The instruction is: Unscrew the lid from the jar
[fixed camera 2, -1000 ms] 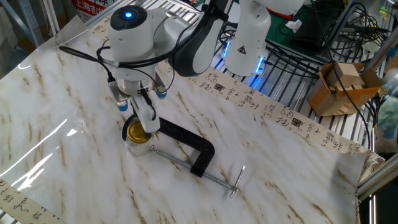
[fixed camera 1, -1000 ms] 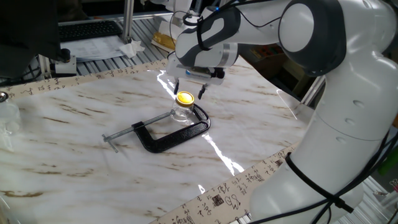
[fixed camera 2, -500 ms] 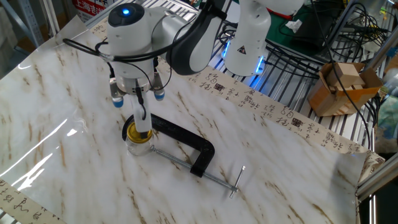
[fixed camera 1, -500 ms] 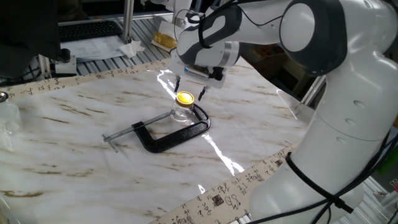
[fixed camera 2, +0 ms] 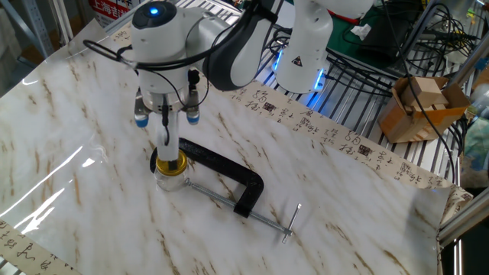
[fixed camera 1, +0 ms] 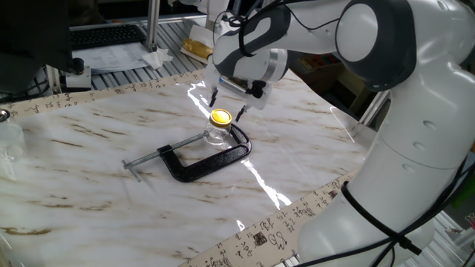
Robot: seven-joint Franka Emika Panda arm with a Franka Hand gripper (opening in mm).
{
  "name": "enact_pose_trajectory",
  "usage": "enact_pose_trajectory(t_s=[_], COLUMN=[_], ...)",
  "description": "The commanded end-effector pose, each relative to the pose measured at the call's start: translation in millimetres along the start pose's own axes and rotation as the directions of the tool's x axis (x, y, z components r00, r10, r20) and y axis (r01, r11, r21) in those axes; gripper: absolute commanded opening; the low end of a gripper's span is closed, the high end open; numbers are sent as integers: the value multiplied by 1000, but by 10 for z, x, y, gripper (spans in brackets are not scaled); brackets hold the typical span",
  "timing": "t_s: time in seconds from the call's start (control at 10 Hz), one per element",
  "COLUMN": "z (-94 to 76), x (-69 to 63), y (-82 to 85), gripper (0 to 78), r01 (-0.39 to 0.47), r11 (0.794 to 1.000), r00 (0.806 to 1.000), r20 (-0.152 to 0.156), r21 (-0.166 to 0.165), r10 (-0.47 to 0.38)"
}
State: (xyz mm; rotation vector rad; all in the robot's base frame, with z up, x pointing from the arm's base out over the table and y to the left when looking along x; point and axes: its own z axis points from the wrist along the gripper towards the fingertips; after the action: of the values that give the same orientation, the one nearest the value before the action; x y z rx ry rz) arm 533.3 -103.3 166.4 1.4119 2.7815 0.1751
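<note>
A small squat jar [fixed camera 1: 217, 134] of clear glass, round-shouldered, is seen upright on the marble-patterned table [fixed camera 1: 89, 163], its axis vertical and its mouth facing up. It is closed by a round bright yellow lid [fixed camera 1: 220, 117], darker at the centre. The jar is held in the mouth of a black C-clamp [fixed camera 1: 204, 161], whose thin metal screw [fixed camera 1: 167, 154] runs away from the jar and ends in a crossbar. The gripper [fixed camera 1: 229, 104] is poised directly above the lid, pointing down, clear of it. Its jaws are spread wider than the lid and nothing is held between them. In the other fixed view the lid [fixed camera 2: 169, 163] lies below the dark fingers [fixed camera 2: 166, 126].
</note>
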Motion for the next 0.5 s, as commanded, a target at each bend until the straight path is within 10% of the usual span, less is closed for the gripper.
enact_pose_trajectory(t_s=[0.1,0.5], z=[-7,57], x=[-28,-13], y=[-54,-38], gripper=[774,774], r01=[-666,-693], r11=[734,711], r00=[737,711], r20=[36,46], r21=[-129,-118], r10=[675,701])
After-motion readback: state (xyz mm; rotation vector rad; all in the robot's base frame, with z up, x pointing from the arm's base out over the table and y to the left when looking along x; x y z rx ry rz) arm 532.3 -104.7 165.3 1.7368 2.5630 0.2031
